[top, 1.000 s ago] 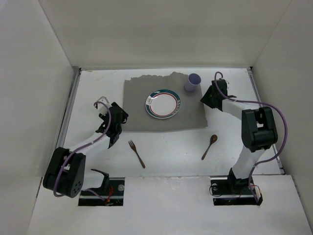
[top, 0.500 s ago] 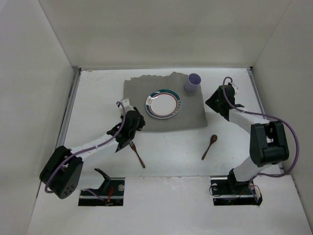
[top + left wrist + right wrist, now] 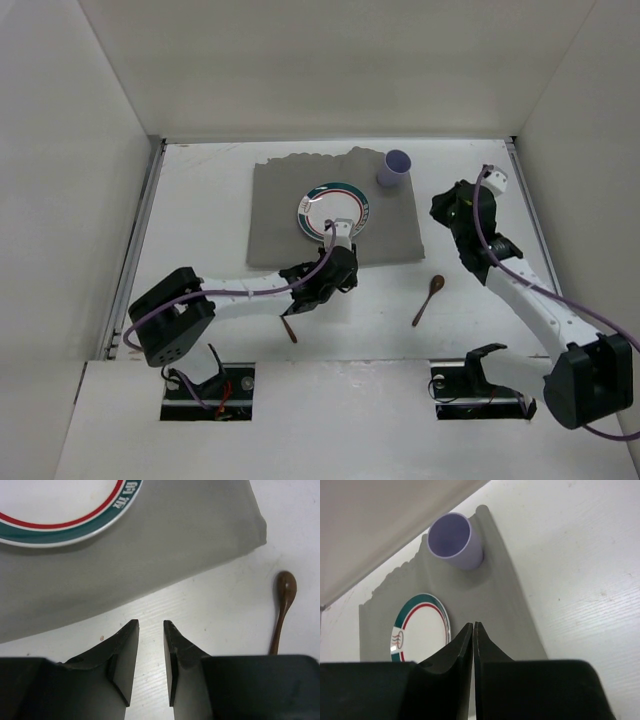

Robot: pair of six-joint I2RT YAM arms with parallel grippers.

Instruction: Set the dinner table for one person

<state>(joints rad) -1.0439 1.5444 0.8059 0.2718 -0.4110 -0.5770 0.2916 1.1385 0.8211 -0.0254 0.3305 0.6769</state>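
Note:
The white dinner table point(image 3: 200, 200) carries a grey cloth point(image 3: 290, 225) with a green-and-red-rimmed plate point(image 3: 333, 212) and a purple cup point(image 3: 394, 167) on it. A brown spoon point(image 3: 430, 298) lies in front of the cloth at the right. Of the brown fork point(image 3: 289, 330) only the handle end shows; my left arm hides the rest of it. My left gripper point(image 3: 150, 624) hovers over bare table just in front of the cloth point(image 3: 150, 545), open by a narrow gap, nothing between the fingers. My right gripper point(image 3: 473, 625) is shut and empty, right of the cloth, facing the cup point(image 3: 452, 540).
White walls enclose the table at the back and both sides. Thin metal edges point(image 3: 140, 230) run along the table's sides. My left arm stretches low across the front left of the table. The spoon point(image 3: 282, 605) lies right of my left gripper.
My left arm swung from the table's left side over the fork to the cloth's front edge, its jaws narrowing. My right arm drew back to the right and its jaws shut.

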